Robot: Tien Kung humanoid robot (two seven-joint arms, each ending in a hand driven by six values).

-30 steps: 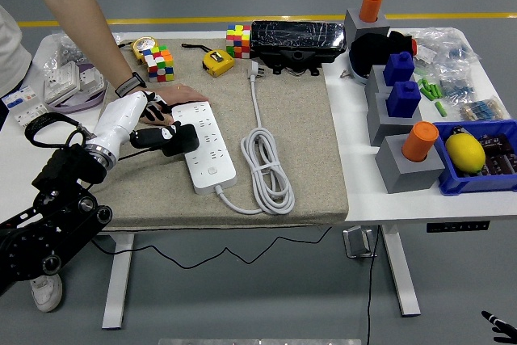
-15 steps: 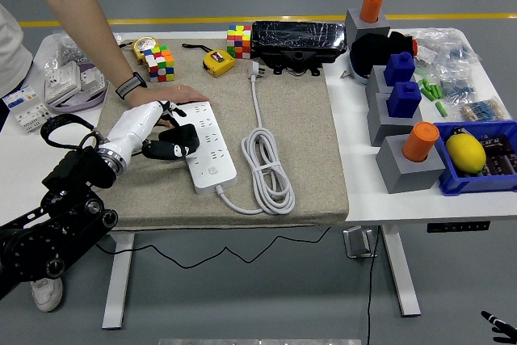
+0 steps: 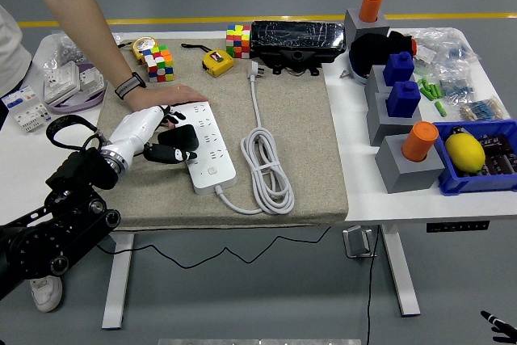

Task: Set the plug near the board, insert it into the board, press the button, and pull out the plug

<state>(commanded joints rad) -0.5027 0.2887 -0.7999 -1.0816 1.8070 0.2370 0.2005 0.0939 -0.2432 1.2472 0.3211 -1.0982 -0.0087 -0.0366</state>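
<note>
A white power strip point(image 3: 208, 151) lies on the grey mat, its white cable point(image 3: 266, 171) coiled to the right and ending in a white plug point(image 3: 254, 70) at the back. My left hand point(image 3: 166, 141), white with dark fingers, is curled on a black plug point(image 3: 178, 148) against the strip's left edge, over its sockets. A person's hand point(image 3: 166, 95) rests flat on the strip's far end. Only a black tip of my right arm point(image 3: 497, 325) shows at the bottom right corner.
On the back of the mat are Rubik's cubes point(image 3: 159, 63), a yellow tape measure point(image 3: 216, 61) and a black box point(image 3: 297, 40). Grey blocks with orange and blue pegs point(image 3: 410, 151) and a blue bin point(image 3: 481, 159) with a lemon stand at the right. White sockets point(image 3: 69, 82) lie at the left.
My left hand has dropped and turned, while the black plug has stayed at about the same place along the strip's left side. The person's hand has stayed on the strip's far end.
</note>
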